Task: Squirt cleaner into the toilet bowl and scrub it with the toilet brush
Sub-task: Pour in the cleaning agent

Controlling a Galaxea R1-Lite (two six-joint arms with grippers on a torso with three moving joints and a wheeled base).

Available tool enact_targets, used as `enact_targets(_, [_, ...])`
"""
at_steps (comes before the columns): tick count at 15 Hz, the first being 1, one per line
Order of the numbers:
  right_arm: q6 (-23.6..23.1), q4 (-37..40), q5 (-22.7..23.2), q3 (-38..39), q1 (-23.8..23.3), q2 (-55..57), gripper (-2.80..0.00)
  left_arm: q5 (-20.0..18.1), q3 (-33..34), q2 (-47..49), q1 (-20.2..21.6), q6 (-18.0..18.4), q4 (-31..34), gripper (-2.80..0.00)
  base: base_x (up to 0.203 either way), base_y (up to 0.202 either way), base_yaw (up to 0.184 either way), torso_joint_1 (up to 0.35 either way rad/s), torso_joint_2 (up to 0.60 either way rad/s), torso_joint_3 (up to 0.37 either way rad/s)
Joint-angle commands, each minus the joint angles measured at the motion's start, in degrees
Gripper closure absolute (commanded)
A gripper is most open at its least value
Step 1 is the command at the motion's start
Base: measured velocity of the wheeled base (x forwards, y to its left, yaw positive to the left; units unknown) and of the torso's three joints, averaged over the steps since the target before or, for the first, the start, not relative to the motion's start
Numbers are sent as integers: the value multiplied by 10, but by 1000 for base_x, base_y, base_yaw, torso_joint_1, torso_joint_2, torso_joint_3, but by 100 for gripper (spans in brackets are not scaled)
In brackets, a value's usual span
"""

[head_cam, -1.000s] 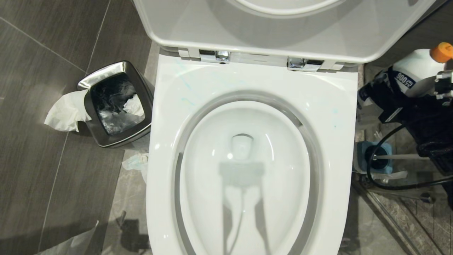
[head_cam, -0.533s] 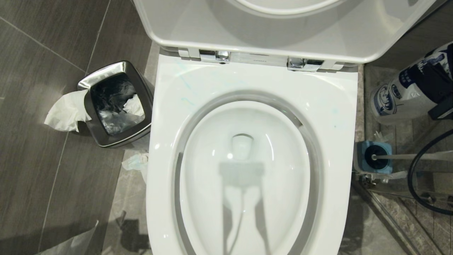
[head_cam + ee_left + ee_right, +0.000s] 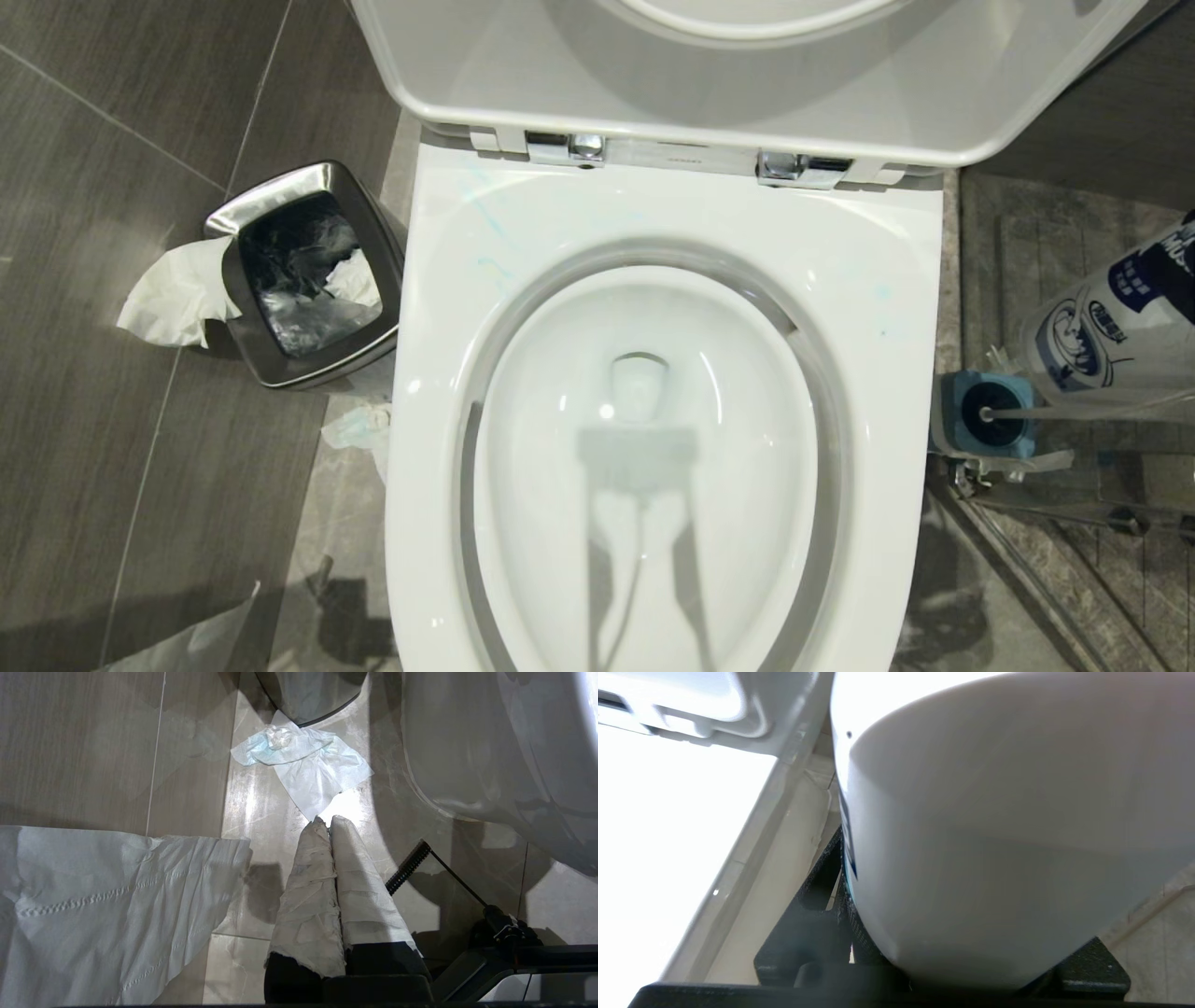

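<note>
Nearest the robot, the left claw (image 3: 329, 823) hangs pinched shut and empty above the floor. Beyond it the toilet bowl (image 3: 644, 448) stands open, lid raised. Right of it, the toilet brush (image 3: 990, 415) sits in its holder (image 3: 952, 411); beside that, the right claw (image 3: 952, 970) grips the cleaner bottle (image 3: 1111, 336). Best tilt its nozzle over the basin before squeezing.

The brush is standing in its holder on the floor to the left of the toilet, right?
Not left. In the head view the brush stands in its blue holder on the floor to the right of the toilet, below the cleaner bottle.
</note>
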Motion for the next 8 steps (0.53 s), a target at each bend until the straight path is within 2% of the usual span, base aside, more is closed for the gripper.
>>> enact_targets(1, [-2,18,1,-11,0,-33,0,0,1,0,0,0,0,0,0,0,0,0,0,0])
enact_targets(6, [-3,150,-7,-73,0,-86,0,0,1,0,0,2,-1,0,0,0,0,0,0,0])
enact_targets(8, [-4,164,-19,-83,0,-89,0,0,1,0,0,3,-1,0,0,0,0,0,0,0])
